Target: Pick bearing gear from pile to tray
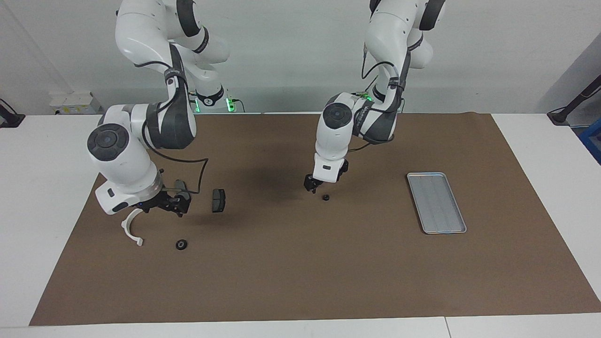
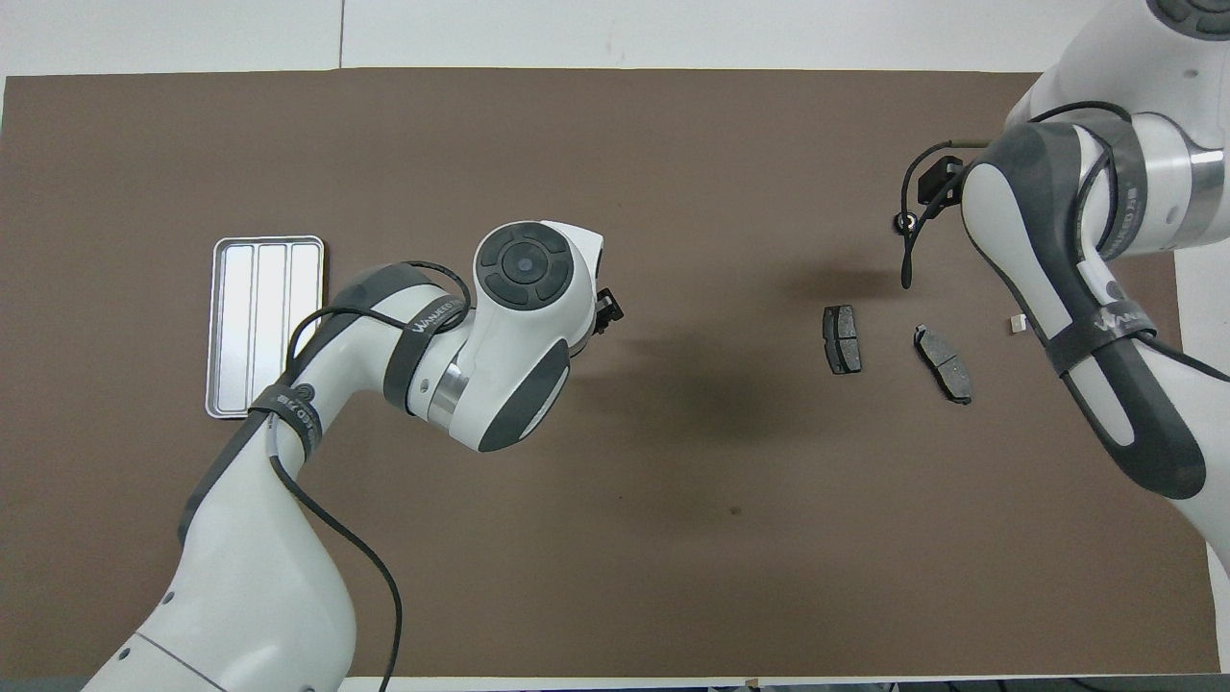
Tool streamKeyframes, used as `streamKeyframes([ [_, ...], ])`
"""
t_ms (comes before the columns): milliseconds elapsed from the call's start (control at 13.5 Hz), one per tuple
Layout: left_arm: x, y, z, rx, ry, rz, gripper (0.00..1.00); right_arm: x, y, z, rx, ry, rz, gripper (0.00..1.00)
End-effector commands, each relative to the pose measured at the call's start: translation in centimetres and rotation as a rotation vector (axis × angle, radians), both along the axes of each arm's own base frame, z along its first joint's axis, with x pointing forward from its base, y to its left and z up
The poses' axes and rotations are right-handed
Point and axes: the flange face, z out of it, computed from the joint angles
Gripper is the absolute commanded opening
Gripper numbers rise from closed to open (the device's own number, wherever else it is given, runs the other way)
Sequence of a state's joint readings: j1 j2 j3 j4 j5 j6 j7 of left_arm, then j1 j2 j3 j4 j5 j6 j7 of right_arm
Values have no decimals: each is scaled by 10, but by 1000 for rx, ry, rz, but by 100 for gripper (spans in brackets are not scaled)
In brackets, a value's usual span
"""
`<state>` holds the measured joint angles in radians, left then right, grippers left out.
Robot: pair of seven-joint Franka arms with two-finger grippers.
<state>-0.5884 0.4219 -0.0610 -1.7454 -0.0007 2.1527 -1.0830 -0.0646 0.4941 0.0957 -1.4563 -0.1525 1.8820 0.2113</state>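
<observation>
The pile lies toward the right arm's end of the table: a white half-ring bracket [image 1: 131, 228], a dark grey brake pad [image 1: 218, 200], a second brake pad [image 1: 181, 187] partly hidden by the hand, and a small black round piece [image 1: 181, 244]. My right gripper [image 1: 174, 206] hangs well above the mat between the bracket and the pads. Another small black round piece [image 1: 325, 197] lies alone mid-table. My left gripper [image 1: 311, 184] is just above the mat right beside it. The silver tray [image 1: 436, 202] lies empty toward the left arm's end; it also shows in the overhead view [image 2: 264, 327].
A brown mat [image 1: 300, 272] covers the white table. In the overhead view both brake pads [image 2: 842, 338] [image 2: 944, 362] show, and the left arm's hand hides the mid-table piece. The right arm hides most of the bracket there.
</observation>
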Motion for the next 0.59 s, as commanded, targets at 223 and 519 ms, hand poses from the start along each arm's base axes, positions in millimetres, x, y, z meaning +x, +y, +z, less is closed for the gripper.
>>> streamKeyframes([
  [223, -8, 17, -28, -5, -47, 16, 95, -5, -5, -69, 2, -60, -13, 100],
  [519, -3, 18, -31, -18, -70, 18, 91, 7, -1, -92, 29, -112, -24, 100],
])
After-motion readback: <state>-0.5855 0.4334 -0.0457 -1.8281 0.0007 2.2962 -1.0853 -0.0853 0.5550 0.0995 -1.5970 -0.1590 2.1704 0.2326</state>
